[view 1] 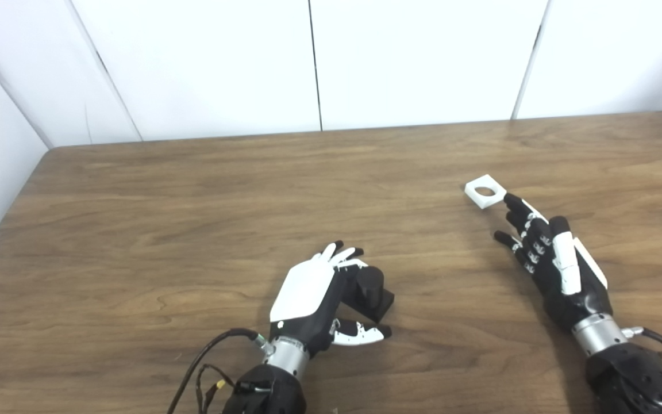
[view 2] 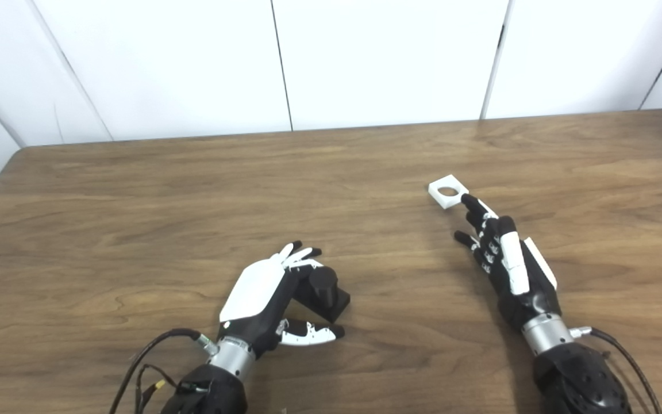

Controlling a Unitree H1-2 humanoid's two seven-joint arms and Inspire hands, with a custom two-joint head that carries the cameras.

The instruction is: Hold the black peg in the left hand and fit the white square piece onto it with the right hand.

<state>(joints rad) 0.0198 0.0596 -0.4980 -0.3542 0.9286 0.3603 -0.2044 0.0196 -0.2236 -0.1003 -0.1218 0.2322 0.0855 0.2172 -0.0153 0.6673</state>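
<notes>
The left hand (view 1: 319, 293) cups around the peg (view 1: 370, 292) on the table (view 1: 135, 230), fingers not visibly clamped. The right hand (view 1: 549, 259), fingers spread and holding nothing, reaches the white piece (view 1: 485, 191).

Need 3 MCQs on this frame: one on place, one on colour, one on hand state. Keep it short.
1. Where does the white square piece with a round hole lie?
A. on the wooden table, at the right hand's fingertips
B. on the peg
C. in the left hand

2. What colour is the peg with a square base?
A. white
B. black
C. red

3. What is the state of the right hand?
A. shut on the piece
B. fingers stretched out, holding nothing
C. out of view

Key: 1 A, the piece lies flat on the table by the fingertips. 2 B, the peg is dark beside the left hand. 3 B, the fingers are extended toward the piece.
</notes>
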